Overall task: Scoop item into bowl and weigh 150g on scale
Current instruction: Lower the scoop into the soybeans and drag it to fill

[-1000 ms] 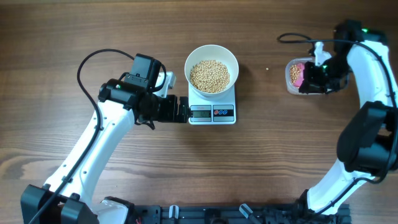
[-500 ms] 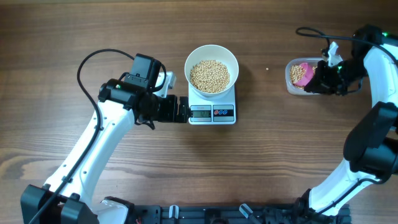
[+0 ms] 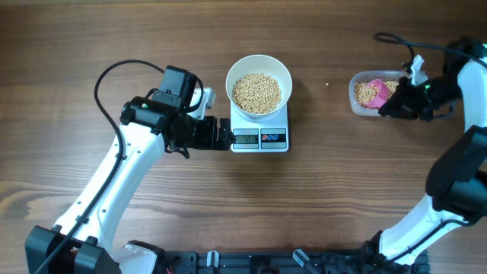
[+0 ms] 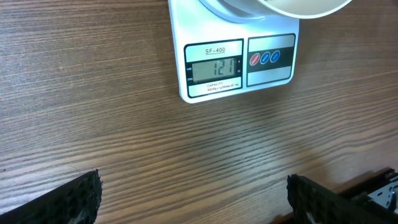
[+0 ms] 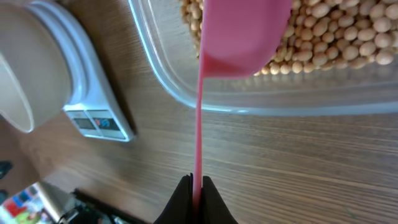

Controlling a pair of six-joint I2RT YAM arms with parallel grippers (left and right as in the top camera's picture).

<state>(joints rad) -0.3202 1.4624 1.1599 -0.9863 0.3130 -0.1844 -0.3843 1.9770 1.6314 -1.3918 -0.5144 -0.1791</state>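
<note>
Wood-grain table (image 3: pixel 327 198), white bowl (image 3: pixel 259 59) of soybeans (image 3: pixel 256 92) on the scale (image 3: pixel 260 138) at centre, left gripper (image 3: pixel 224 135) spread wide and empty just beside the display, right gripper (image 3: pixel 388 109) pinched tight on a pink scoop (image 3: pixel 376 90) over the clear tub (image 3: pixel 354 99) of beans far right, bare wood between.

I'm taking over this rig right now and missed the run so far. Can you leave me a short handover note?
Left gripper: open and empty, at the left side of the scale, its camera facing the display.
Right gripper: shut on the handle of the pink scoop, whose head is in the clear tub of beans, far right.
The bowl sits on the scale, part-filled with beans. The display reads 121.
Done: most of the scooping.
Left: add beans until it reads 150.
</note>
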